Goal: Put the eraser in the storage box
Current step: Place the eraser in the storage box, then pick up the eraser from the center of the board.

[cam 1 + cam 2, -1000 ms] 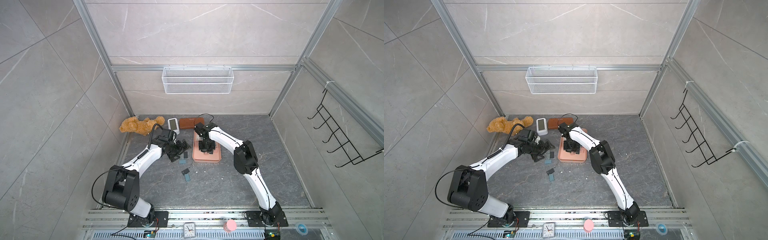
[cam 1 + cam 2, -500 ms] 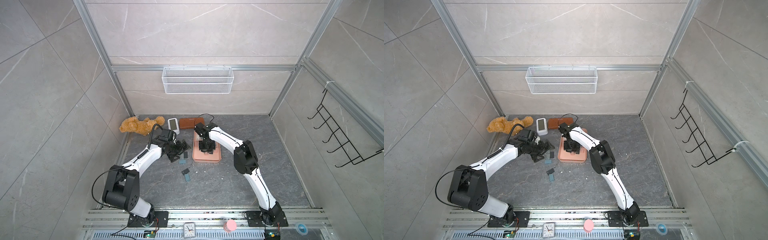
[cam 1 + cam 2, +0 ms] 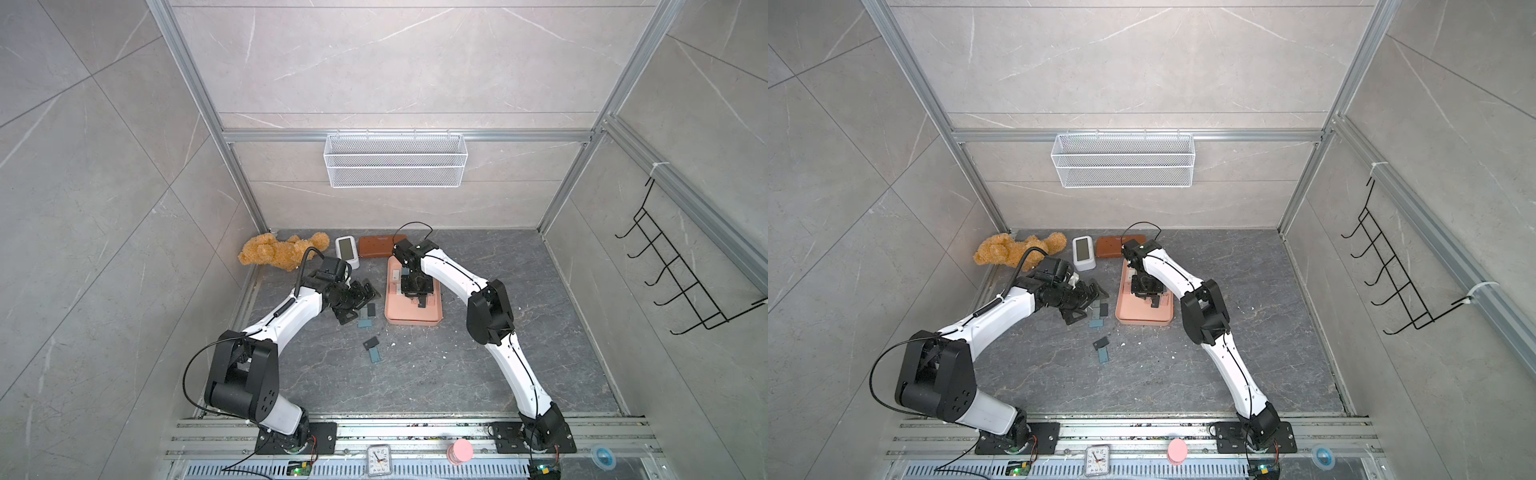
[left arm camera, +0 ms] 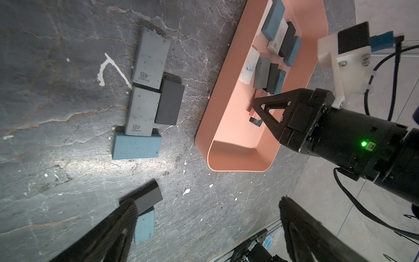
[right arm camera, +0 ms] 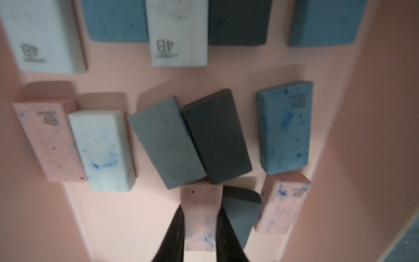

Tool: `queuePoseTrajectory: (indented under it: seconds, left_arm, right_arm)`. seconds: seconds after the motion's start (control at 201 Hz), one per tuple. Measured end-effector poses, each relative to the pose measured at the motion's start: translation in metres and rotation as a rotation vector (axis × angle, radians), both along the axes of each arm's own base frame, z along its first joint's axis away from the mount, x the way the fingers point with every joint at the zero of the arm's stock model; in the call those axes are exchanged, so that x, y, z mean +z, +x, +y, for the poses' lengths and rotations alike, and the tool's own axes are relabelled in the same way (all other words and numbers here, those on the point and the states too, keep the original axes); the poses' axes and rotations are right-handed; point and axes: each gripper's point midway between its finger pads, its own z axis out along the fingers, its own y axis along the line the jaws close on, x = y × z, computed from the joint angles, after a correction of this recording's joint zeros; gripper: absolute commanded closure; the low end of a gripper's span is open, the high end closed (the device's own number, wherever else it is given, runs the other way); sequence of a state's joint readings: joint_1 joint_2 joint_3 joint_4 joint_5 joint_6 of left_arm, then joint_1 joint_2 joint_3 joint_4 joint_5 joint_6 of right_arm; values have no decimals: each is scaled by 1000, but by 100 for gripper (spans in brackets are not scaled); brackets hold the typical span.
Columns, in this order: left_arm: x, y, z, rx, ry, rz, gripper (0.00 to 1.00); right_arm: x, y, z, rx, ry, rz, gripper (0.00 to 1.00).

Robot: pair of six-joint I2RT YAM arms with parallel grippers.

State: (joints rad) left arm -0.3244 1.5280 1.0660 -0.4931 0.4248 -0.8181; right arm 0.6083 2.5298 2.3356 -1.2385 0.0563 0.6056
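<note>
The salmon-pink storage box (image 3: 411,322) lies mid-floor and holds several erasers in blue, grey, white and pink. My right gripper (image 5: 200,211) is low inside it, shut on a pink eraser (image 5: 199,199) speckled with blue; in a top view the gripper (image 3: 420,302) points down over the box. My left gripper (image 4: 206,202) hovers open left of the box, nothing between its fingers. A cluster of grey, dark and blue erasers (image 4: 145,74) lies on the floor beside the box (image 4: 217,108). A dark and a blue eraser (image 4: 147,204) lie by one left finger.
A teddy bear (image 3: 282,251), a white device (image 3: 347,249) and a brown case (image 3: 378,246) line the back wall. A wire basket (image 3: 395,160) hangs above them, and a hook rack (image 3: 681,278) hangs on the right wall. White crumbs dot the floor.
</note>
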Motion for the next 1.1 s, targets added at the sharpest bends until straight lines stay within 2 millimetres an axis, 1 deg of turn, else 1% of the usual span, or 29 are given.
queuePoseTrajectory:
  seconds: [0.184,0.926,1.095]
  left_arm:
    - [0,0,0,-2,1,-1,1]
    - [-4,-4,2,-2,6,6,1]
    - [-5,-5,2,-2,7,9,1]
  right_arm:
    - [0,0,0,0,-2,2,75]
    - [0,-2,3,12,-4,-1,55]
    - [3,-4,3,19,-7,-5,51]
